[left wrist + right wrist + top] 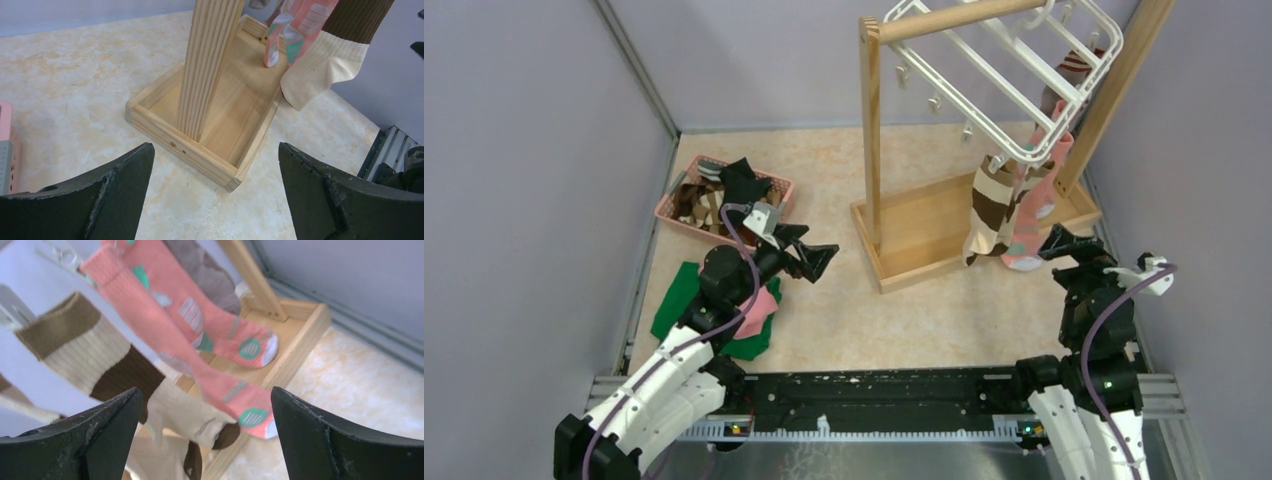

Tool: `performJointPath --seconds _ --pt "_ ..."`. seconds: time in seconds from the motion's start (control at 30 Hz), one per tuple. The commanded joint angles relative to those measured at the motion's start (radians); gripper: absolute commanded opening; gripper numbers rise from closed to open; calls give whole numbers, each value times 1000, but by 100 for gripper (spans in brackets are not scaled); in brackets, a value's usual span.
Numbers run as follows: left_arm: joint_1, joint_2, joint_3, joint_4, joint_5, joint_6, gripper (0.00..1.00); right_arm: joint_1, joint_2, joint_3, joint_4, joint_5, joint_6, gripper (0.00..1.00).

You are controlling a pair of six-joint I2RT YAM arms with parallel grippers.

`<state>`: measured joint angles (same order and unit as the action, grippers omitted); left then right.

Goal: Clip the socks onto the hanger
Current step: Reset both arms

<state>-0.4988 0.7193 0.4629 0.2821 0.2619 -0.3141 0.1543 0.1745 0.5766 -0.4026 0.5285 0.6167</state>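
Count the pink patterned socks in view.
2: the front pink sock and the rear pink sock hang side by side from the hanger, beside the brown-cream sock; the basket may hide more.

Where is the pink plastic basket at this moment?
In the top view, the pink plastic basket sits on the table at the far left, just beyond the flat green cloth and the left hand.

readable text: none | labels, brands: none | numbers, signs: none | salmon socks (150, 315): teal and white shapes only, no lettering
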Motion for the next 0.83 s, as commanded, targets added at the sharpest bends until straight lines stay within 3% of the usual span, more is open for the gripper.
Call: performJointPath --seconds 0.0,0.43,0.8 --pt "41 -1 71 -3 65 12 99 6 69 131 -5 169 -78 99" --pt "223 19 92 -5 187 -60 99 7 101 134 -1 154 -84 99" --pt "252 8 103 -33 223 -54 99 7 84 118 19 158 -125 99"
